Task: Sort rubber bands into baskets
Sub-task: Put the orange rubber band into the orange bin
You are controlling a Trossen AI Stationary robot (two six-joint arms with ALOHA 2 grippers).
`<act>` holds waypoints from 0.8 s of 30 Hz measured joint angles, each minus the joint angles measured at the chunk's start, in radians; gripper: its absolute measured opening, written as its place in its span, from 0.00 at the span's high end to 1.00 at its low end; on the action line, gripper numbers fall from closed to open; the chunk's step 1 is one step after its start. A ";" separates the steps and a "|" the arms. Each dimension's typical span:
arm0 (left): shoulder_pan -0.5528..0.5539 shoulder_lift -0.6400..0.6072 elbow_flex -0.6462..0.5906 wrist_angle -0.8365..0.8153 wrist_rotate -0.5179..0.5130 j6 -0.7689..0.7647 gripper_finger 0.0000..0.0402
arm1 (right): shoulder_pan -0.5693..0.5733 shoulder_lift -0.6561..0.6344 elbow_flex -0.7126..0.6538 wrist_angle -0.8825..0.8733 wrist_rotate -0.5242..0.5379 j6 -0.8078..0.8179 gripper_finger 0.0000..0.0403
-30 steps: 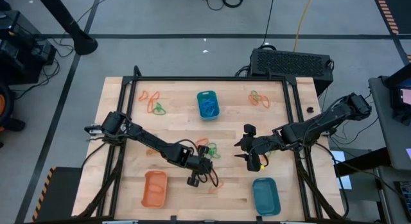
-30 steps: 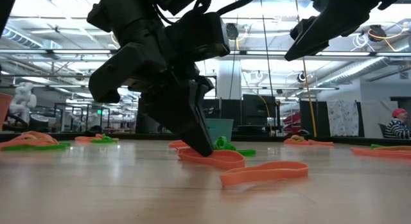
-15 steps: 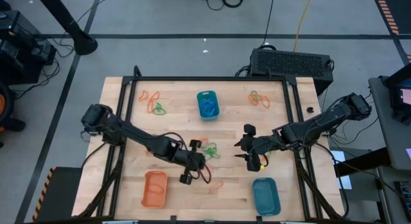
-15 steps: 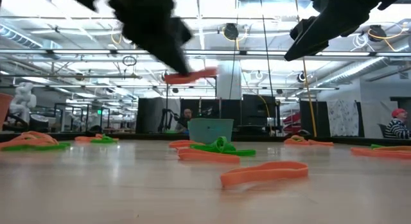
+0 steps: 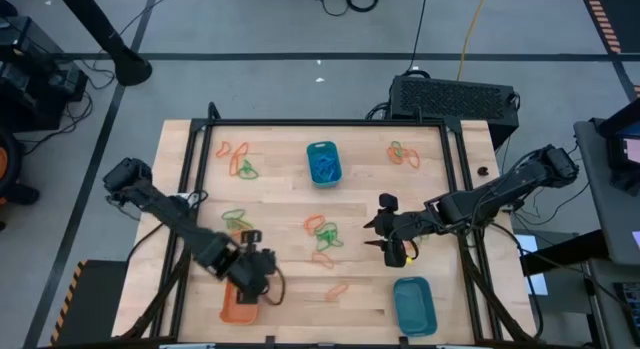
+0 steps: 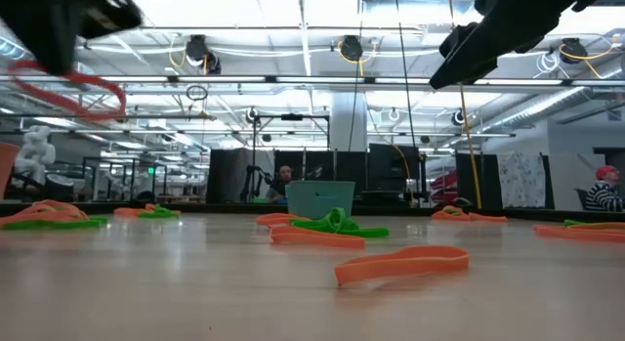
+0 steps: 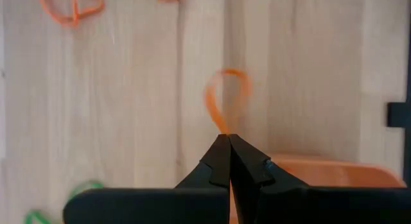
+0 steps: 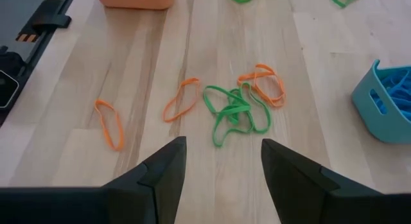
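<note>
Since the earlier frame, my left gripper (image 5: 262, 285) has travelled from the table centre to the lower left of the high view and lifted an orange band (image 7: 226, 101) off the wood. Its fingers are pinched tight on that band, which hangs as a loop past the tips in the left wrist view and shows raised at the upper left of the low view. The gripper now sits just above the orange basket (image 5: 238, 301), at the lower-left table edge.

My right gripper (image 5: 385, 239) waits right of centre, fingers half open, holding nothing.

Band locations, high view:
- Mixed green and orange cluster (image 5: 322, 232) at table centre.
- One orange loop (image 5: 336, 290) lower centre.
- One green band (image 5: 235, 218) left of centre.
- Orange and green group (image 5: 238, 159) at upper left.
- Second mixed group (image 5: 403, 154) at upper right.

Basket locations: one teal basket (image 5: 322, 162) at upper centre, containing blue bands; the other teal basket (image 5: 414, 305) at lower right.
</note>
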 joint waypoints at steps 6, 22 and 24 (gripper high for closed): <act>-0.100 0.011 0.001 -0.058 -0.022 -0.204 1.00 | 0.000 0.000 0.000 0.002 0.000 0.000 0.52; -0.183 0.011 -0.084 -0.111 0.075 -0.379 1.00 | 0.000 0.000 0.000 0.037 0.000 0.006 0.52; -0.183 0.011 -0.095 -0.110 0.089 -0.379 1.00 | 0.000 0.000 0.000 0.038 0.000 0.006 0.52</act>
